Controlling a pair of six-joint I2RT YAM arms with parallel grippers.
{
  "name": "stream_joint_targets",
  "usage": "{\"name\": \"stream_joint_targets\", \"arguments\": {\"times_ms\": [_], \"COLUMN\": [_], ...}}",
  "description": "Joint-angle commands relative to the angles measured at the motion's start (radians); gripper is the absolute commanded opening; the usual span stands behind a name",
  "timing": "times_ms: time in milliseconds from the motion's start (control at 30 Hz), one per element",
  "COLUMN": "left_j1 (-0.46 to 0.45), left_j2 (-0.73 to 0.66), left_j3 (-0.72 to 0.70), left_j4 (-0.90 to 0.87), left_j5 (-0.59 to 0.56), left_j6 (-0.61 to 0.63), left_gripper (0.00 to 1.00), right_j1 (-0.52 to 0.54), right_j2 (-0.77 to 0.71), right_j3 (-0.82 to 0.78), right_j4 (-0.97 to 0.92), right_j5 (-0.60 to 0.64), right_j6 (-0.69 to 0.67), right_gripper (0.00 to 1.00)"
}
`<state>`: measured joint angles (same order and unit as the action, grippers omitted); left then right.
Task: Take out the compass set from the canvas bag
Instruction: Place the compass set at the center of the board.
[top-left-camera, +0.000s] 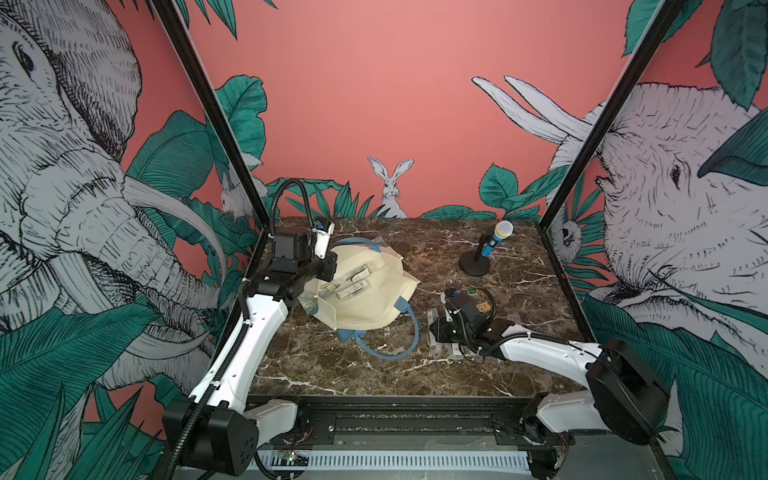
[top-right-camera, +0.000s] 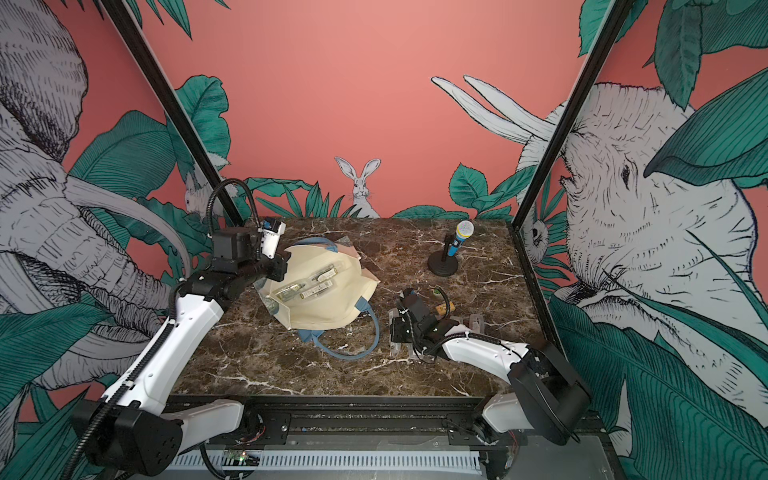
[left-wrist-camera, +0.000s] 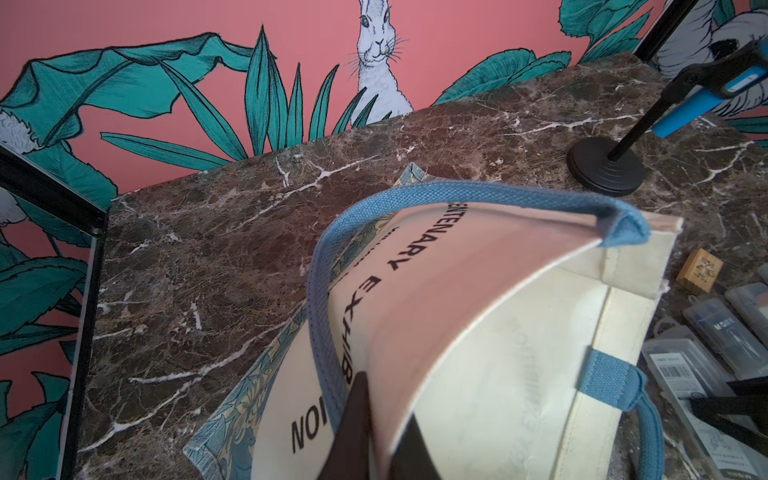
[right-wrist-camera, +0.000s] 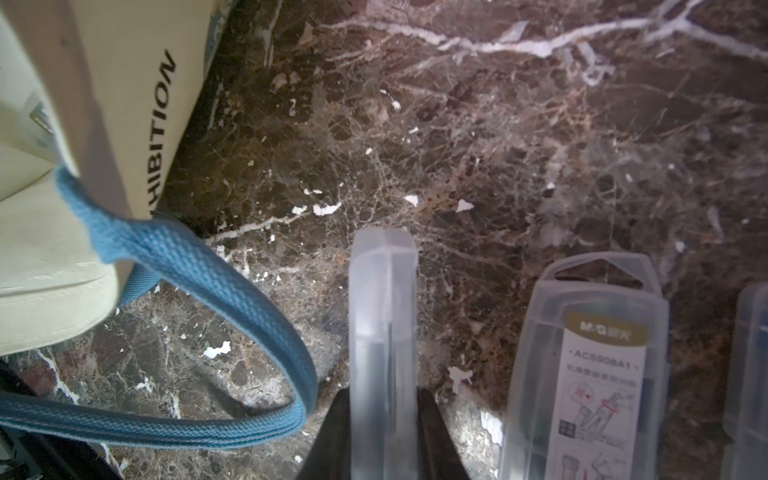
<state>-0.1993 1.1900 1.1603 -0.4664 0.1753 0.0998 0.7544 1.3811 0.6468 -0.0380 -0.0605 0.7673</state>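
Your compass set (right-wrist-camera: 382, 316), a clear plastic case, is out of the bag. It sits to the right of the bag, pinched across its thin sides by the right pincer (right-wrist-camera: 382, 411). It stands on its narrow edge, and its long axis runs straight out along the fingers. You cannot tell whether it touches the surface (right-wrist-camera: 498, 145).

Just beside it a labelled case (right-wrist-camera: 582, 374) lies flat and parallel, with its hang-tab end pointing away from the wrist. Another case shows at the edge of the right wrist view beyond that one.

To the left lies the canvas bag (top-left-camera: 382, 307), with its mouth gaping upward in both top views. Inside it you can see at least three more clear cases (top-left-camera: 351, 291) lying flat on the cream lining. Their long axes are roughly parallel and slant from near left to far right.

The left pincer (left-wrist-camera: 382, 432) is pressed together on the bag's rim at its left side, holding that wall up. One blue strap handle (right-wrist-camera: 208, 282) loops over the surface towards the held set, and the other lies at the bag's far side.

Farther right a small wooden block (top-left-camera: 483, 307) rests on the surface. A microphone (top-left-camera: 496, 241) on its stand is near the far edge.
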Motion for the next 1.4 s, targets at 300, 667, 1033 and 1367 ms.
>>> {"name": "stream_joint_targets", "arguments": {"times_ms": [300,667,1033,1367], "left_j1": [0.003,0.005,0.003,0.004], "left_j2": [-0.041,-0.044,-0.036,-0.029], "left_j3": [-0.007,-0.011,-0.009,-0.003], "left_j4": [0.058,0.066,0.074,0.056], "left_j5": [0.027,0.039,0.066,0.119], "left_j6": [-0.007,-0.009,-0.017,-0.007], "left_gripper": [0.0,0.0,0.0,0.0], "right_j1": [-0.011,-0.038,-0.039,0.015], "right_j2": [0.047,0.05,-0.035,-0.092], "right_j3": [-0.032,-0.001,0.093,0.317], "right_j4": [0.077,-0.022,-0.195,-0.322], "right_j5": [-0.006,-0.015,-0.006,-0.075], "right_j6": [0.067,0.026,-0.06,-0.586], "right_gripper": [0.28,0.42,0.48,0.47]}}
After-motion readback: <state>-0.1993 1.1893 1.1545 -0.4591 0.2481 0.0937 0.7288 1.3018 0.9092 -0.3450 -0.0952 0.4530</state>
